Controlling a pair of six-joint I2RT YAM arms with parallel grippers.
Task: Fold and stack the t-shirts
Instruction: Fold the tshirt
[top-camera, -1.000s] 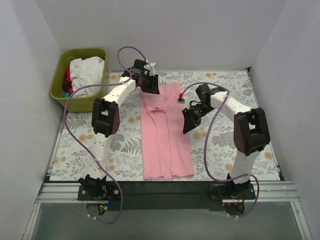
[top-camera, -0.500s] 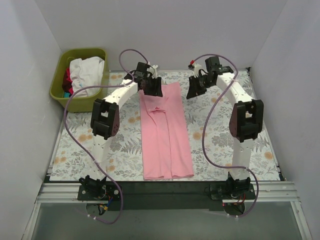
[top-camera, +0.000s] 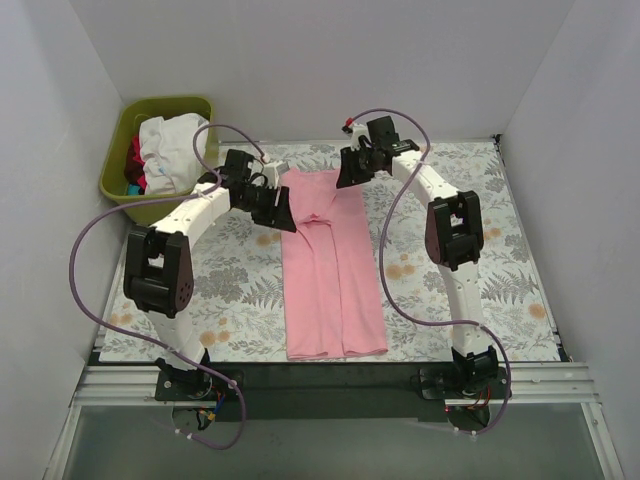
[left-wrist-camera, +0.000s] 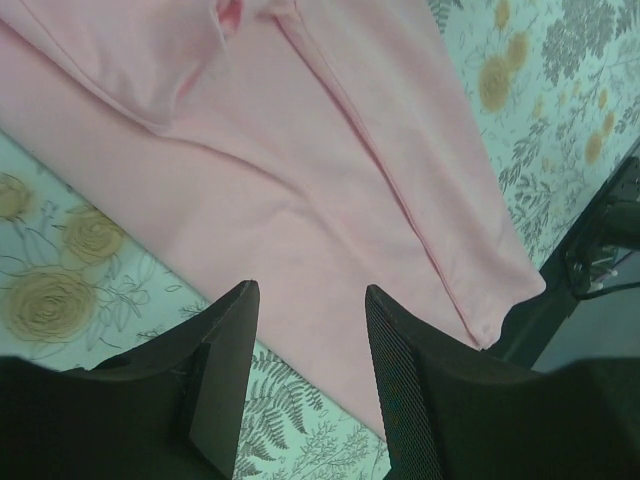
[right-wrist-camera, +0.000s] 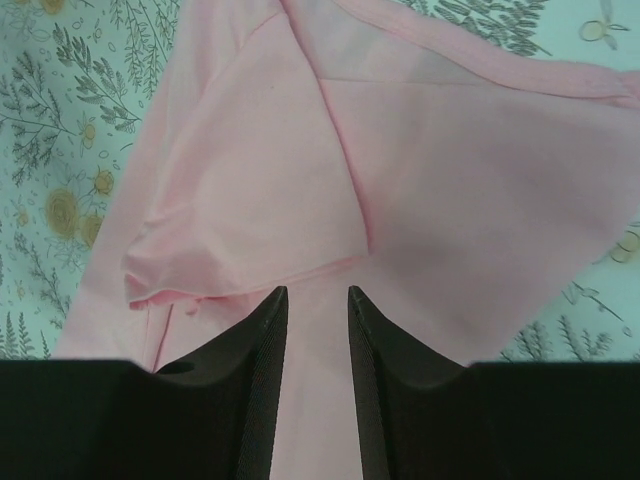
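Observation:
A pink t-shirt (top-camera: 330, 265) lies flat on the floral table, folded lengthwise into a long strip with its sleeves tucked in. My left gripper (top-camera: 279, 208) is open and empty, well above the strip's left edge near the top; the left wrist view shows the pink shirt (left-wrist-camera: 300, 180) between its fingers (left-wrist-camera: 225, 370). My right gripper (top-camera: 348, 172) is open and empty above the strip's top right corner. The right wrist view shows the folded sleeve (right-wrist-camera: 250, 200) just ahead of its fingertips (right-wrist-camera: 268, 330).
A green bin (top-camera: 160, 145) at the back left holds white, red and other clothes. The floral cloth (top-camera: 470, 260) covers the table on both sides of the shirt. White walls close in the left, right and back. The black front rail (top-camera: 330, 375) runs past the shirt's bottom edge.
My left gripper has moved from the shirt's top left corner down and left to its left edge. My right gripper has swung from the table's right, up and across to the top right corner.

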